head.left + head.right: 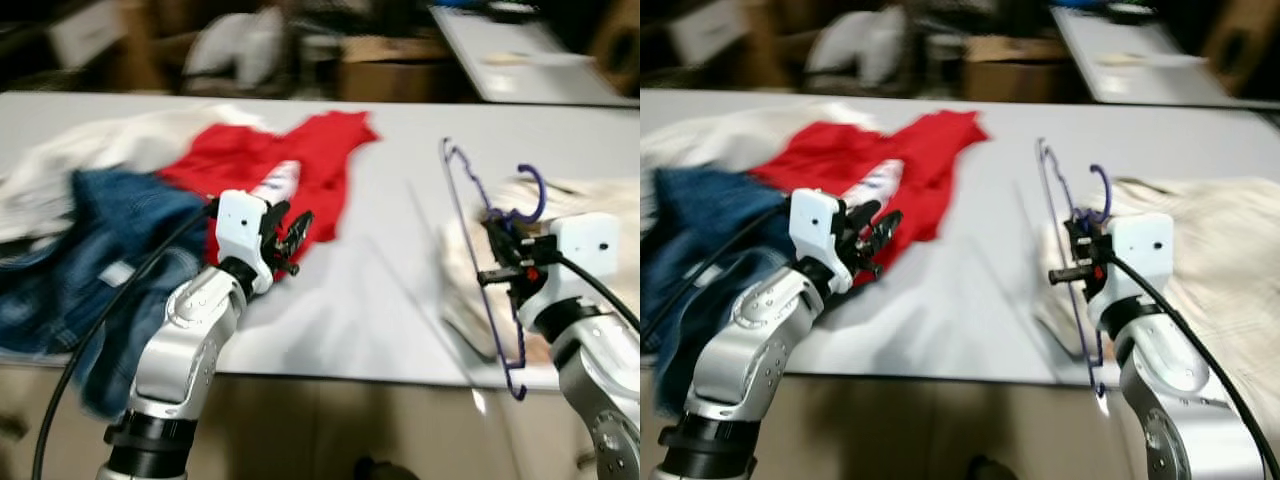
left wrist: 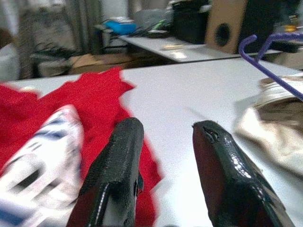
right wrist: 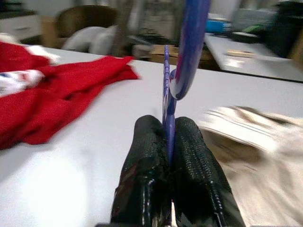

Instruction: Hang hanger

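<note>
Purple wire hanger (image 1: 487, 262) is pinched between the pressed-together fingers of the right pincer (image 3: 166, 161), which grips it near the neck; the hook curls just above the fingertips and the frame stands on edge, running down past the near edge of the white worktop (image 1: 380, 290). A cream cloth (image 1: 1200, 250) lies on the worktop directly beneath and beyond this pincer, clear of the hanger as far as can be told.

The left pincer (image 2: 168, 156) is held above the worktop with its two black fingers (image 2: 118, 165) spread, nothing between them. Just ahead of and under its tips lies a red garment (image 1: 290, 160) with a white printed patch (image 2: 42, 151) beside the pincer. On the outer side of the left arm sits a blue denim garment (image 1: 110, 250), and past that a white cloth (image 1: 110, 150).

Beyond the worktop stand cardboard boxes (image 1: 385, 65), contents not discernible, and a second table (image 1: 520, 60). All views are blurred.
</note>
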Available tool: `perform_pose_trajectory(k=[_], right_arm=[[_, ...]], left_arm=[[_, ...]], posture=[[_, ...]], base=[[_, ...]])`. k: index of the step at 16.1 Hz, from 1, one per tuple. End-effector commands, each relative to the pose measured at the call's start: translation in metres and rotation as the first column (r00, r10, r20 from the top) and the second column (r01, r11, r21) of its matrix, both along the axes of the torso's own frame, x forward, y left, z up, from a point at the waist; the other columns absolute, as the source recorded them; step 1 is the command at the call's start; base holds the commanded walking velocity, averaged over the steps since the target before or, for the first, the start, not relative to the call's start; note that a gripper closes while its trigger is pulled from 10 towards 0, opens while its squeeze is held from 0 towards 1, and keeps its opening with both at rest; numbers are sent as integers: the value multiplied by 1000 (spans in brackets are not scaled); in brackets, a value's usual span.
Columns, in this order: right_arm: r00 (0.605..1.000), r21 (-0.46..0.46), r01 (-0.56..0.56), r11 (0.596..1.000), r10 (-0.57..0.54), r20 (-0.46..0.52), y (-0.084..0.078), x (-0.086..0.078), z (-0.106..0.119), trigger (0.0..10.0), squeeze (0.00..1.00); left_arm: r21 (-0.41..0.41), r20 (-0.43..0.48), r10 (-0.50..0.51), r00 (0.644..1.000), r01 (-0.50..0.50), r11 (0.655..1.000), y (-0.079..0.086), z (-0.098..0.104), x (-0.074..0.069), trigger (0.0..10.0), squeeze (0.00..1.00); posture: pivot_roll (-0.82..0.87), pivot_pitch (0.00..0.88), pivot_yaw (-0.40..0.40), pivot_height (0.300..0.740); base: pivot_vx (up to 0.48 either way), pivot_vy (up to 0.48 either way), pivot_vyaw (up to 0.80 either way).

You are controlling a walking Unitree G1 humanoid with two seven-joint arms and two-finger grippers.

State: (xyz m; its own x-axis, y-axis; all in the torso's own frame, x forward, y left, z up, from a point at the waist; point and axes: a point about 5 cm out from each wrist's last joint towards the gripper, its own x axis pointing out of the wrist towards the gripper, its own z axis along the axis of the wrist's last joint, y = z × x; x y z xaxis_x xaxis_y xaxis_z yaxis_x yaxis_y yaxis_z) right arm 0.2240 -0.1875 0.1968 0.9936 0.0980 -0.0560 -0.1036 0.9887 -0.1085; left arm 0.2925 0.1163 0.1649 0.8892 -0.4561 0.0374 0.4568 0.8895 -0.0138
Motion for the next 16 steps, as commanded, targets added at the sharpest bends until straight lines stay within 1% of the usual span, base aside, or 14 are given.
perform_pose_trajectory(k=[1,2,3,4,5,6,7,9,10,11,12,14,15,16], right_arm=[[1000,-13,6,1000,-6,20,0,-3,3,10000,0],[1000,-19,9,1000,-8,7,-2,-2,-1,10000,0],[1000,-29,8,1000,-7,5,-3,-1,-3,10000,0],[996,-120,57,991,-48,80,-7,5,-5,10000,0],[995,-153,71,986,-58,87,-8,7,-7,10000,0],[999,-126,29,992,-27,23,-9,10,-13,10000,0],[999,-106,36,994,-36,8,-12,12,-14,10000,0],[998,-78,57,995,-55,24,-13,13,-12,10000,0],[996,-74,87,993,-85,37,-16,12,-13,10000,0],[996,-50,87,995,-85,38,-16,7,-16,10000,0],[996,-42,81,996,-79,39,-15,5,-16,10000,0],[998,-50,55,997,-53,39,-12,3,-15,10000,0],[997,-65,53,996,-50,51,-11,1,-12,10000,0],[997,-69,57,996,-53,54,-11,1,-12,10000,0]], left_arm=[[1,29,22,999,-22,1000,2,5,-1,10000,0],[14,25,45,999,-46,999,5,2,-6,10000,0],[25,29,59,998,-59,998,7,1,-9,10000,0],[48,35,113,993,-115,992,16,1,-10,10000,0],[47,37,126,991,-128,991,18,1,-10,10000,0],[43,30,137,990,-138,990,21,2,-10,10000,0],[55,39,125,991,-127,990,22,4,-9,10000,0],[57,44,111,993,-114,992,22,6,-8,10000,0],[58,39,112,993,-114,992,20,5,-6,10000,0],[49,29,94,995,-95,994,14,1,-5,10000,0],[38,24,81,996,-82,996,11,0,-4,10000,0],[32,6,70,997,-71,997,10,-4,-2,10000,0],[50,19,65,998,-66,997,10,-5,1,10000,0],[48,23,62,998,-63,997,9,-4,2,10000,0]], posture=[[-128,0,31,740],[-106,0,-1,740],[-95,0,-14,740],[-81,0,-33,740],[-81,0,-33,740],[-63,0,-48,740],[-50,0,-58,740],[-58,0,-45,740],[-71,0,-29,740],[-87,0,-7,740],[-101,0,7,740],[-101,0,7,740],[-139,0,43,740],[-148,0,47,740]], base=[[0,0,-800],[0,0,-800],[0,0,-800],[0,0,-800],[0,0,-800],[0,0,-800],[0,0,-800],[0,0,-800],[0,0,-800],[0,0,0],[0,0,0],[0,0,0],[0,0,-800],[0,0,-800]])
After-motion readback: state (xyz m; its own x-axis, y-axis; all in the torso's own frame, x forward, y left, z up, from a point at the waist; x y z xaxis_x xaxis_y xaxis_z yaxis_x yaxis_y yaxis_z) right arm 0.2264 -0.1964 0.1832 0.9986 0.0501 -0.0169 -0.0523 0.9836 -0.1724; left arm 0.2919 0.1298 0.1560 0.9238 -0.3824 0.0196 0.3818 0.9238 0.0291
